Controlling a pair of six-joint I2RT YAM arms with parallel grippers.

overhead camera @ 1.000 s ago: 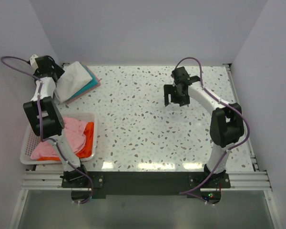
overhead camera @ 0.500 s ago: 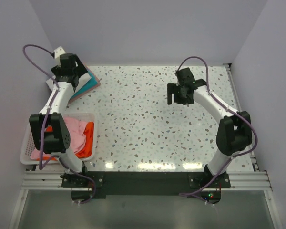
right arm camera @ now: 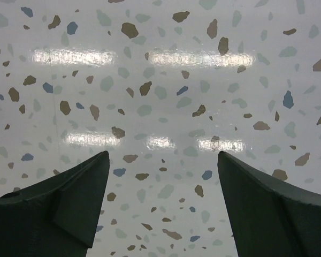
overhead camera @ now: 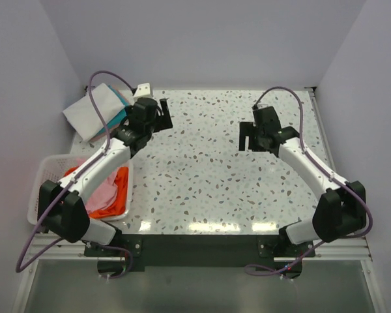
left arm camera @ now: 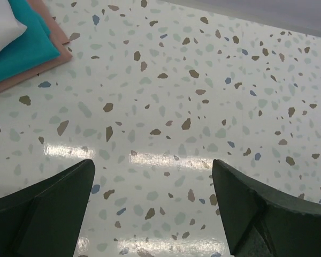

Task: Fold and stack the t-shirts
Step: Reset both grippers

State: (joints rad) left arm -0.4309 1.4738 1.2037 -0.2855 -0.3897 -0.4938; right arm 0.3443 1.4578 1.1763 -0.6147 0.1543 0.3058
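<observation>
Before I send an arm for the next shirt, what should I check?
1. Left gripper open and empty: ok.
2. Right gripper open and empty: ok.
3. Table between the grippers bare for folding: ok.
4. Stack at the back left, white layer on top: ok.
5. Stack edges squared: cannot tell.
6. Basket emptied: not ok, pink shirt and orange shirt lie inside.

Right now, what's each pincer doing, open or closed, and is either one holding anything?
Left pincer: open, holding nothing.
Right pincer: open, holding nothing.
</observation>
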